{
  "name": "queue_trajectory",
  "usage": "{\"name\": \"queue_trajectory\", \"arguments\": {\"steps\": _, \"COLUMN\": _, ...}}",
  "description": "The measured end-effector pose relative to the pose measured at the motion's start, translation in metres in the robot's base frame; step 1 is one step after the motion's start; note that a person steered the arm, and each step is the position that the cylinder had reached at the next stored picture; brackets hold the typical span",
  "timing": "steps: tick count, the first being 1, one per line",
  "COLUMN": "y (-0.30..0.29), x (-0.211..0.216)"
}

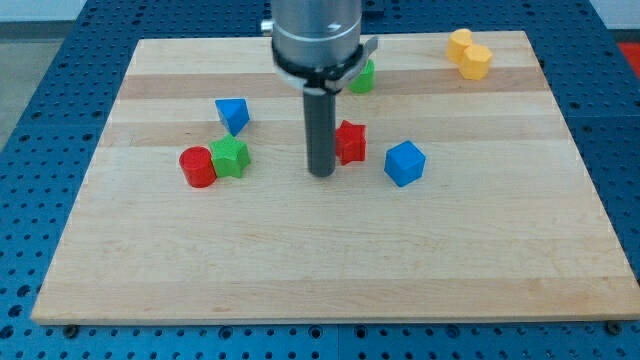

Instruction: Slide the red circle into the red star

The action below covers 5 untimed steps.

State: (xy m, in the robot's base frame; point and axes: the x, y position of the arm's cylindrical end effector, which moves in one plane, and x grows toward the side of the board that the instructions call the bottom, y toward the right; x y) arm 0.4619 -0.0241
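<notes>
No readable text, label, number or sign shows anywhere in the view.

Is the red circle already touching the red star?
No. The red circle sits beside the green star, well to the view's left of the red star, with my tip between.

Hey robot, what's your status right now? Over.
My tip down on board, just left of red star. Red circle far to view's left, touching green star. Green star sits between circle and red star. Over.
</notes>
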Motion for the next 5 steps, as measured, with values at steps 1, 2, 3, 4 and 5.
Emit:
{"name": "queue_trajectory", "arguments": {"steps": 1, "y": -0.042, "x": 0.033}}
{"name": "queue_trajectory", "arguments": {"steps": 2, "y": -0.088, "x": 0.035}}
{"name": "queue_trajectory", "arguments": {"steps": 3, "y": -0.107, "x": 0.024}}
{"name": "queue_trajectory", "arguments": {"steps": 4, "y": -0.107, "x": 0.01}}
{"name": "queue_trajectory", "arguments": {"steps": 5, "y": -0.105, "x": -0.003}}
